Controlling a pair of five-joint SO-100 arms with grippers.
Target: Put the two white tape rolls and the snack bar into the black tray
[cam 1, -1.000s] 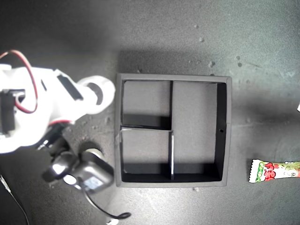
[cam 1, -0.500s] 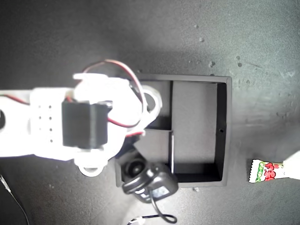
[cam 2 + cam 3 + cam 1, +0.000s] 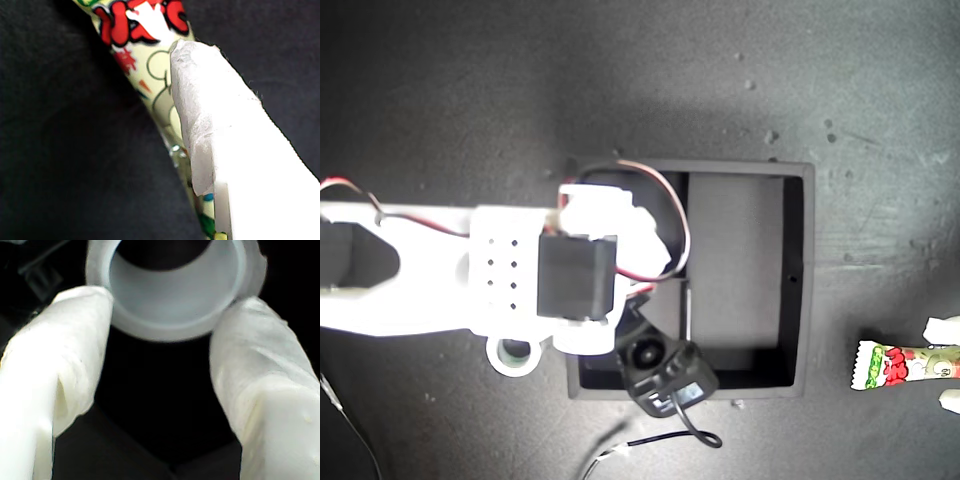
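Observation:
My second gripper point(image 3: 167, 302) is shut on a white tape roll point(image 3: 150, 322), which its two white fingertips pinch at the rim. In the exterior view this arm reaches in from the left over the black tray's point(image 3: 800, 280) left compartments and hides the held roll. Another white tape roll point(image 3: 512, 355), with a greenish core, lies on the table just left of the tray. The snack bar point(image 3: 895, 365) lies on the table right of the tray. My first gripper point(image 3: 948, 365) stands open astride its far end. One finger point(image 3: 225, 150) rests along the snack bar point(image 3: 145, 30).
The tray's long right compartment point(image 3: 735, 270) holds nothing. A black camera point(image 3: 660, 375) with its cable hangs over the tray's front wall. The table is dark matte with small white specks.
The second arm has swung to the exterior view's right, carrying its roll from the tray's left side to above the tray. The first gripper's tips have come in around the snack bar's end.

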